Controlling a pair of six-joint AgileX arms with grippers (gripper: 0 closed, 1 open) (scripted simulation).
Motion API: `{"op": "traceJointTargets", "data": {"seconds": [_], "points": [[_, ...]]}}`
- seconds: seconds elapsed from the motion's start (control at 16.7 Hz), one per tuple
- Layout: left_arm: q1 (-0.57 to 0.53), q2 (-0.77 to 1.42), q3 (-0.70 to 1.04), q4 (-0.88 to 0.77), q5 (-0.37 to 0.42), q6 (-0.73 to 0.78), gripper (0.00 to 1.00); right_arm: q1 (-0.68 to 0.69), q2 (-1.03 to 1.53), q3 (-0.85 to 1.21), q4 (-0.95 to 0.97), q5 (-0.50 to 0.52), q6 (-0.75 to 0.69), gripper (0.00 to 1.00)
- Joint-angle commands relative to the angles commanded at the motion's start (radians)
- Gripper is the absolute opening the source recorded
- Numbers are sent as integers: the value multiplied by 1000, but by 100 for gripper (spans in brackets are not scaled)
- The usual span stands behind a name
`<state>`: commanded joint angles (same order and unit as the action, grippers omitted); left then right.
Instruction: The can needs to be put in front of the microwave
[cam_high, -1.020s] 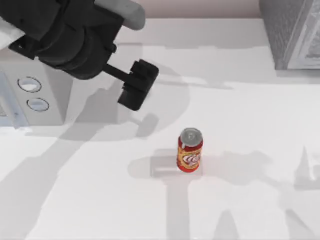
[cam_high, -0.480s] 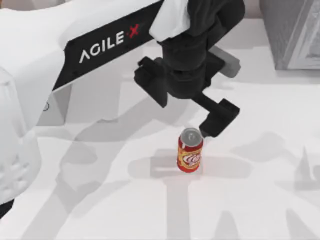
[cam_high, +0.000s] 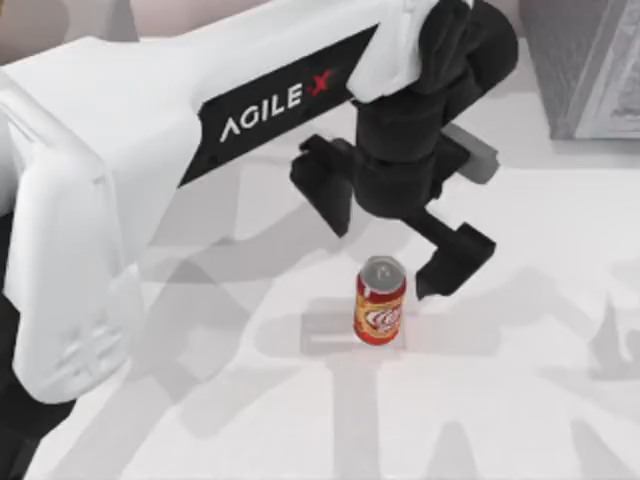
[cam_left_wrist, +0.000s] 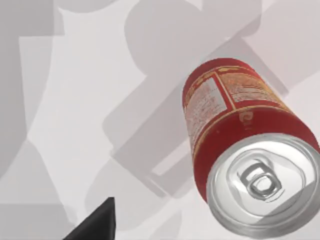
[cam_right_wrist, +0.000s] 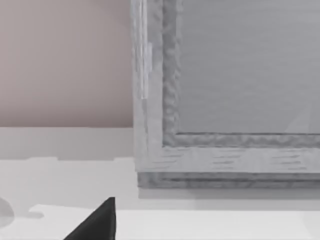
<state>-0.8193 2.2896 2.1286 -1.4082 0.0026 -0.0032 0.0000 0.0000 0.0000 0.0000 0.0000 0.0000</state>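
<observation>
The left gripper (cam_high: 425, 270), jaws spread, hovers beside the upright can (cam_high: 380, 301) at mid-bench (cam_high: 520, 400), reaching to grasp; next it must descend astride the can and close.

The can (cam_high: 380, 314), red and yellow with a white oval logo and silver top, stands upright mid-surface

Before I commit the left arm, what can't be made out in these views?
- Microwave: top view, hidden under the left arm.
- Left gripper near the can: its fingers' spread is unclear in the top view.
- Grey box: cut off at the top view's edge.
</observation>
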Motion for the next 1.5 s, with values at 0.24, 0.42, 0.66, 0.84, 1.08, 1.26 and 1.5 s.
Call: {"op": "traceJointTargets", "data": {"seconds": [0.24, 0.42, 0.66, 0.84, 1.08, 1.26, 1.5], "points": [[3, 0, -43, 43, 0, 3, 100, 0, 0, 0, 0, 0, 0, 100], [3, 5, -154, 163, 0, 3, 100, 0, 0, 0, 0, 0, 0, 100], [2, 11, -219, 230, 0, 2, 100, 0, 0, 0, 0, 0, 0, 100], [2, 11, -219, 230, 0, 2, 100, 0, 0, 0, 0, 0, 0, 100], [2, 11, -219, 230, 0, 2, 70, 0, 0, 0, 0, 0, 0, 100], [2, 11, -219, 230, 0, 2, 47, 0, 0, 0, 0, 0, 0, 100], [2, 11, -219, 230, 0, 2, 17, 0, 0, 0, 0, 0, 0, 100]]}}
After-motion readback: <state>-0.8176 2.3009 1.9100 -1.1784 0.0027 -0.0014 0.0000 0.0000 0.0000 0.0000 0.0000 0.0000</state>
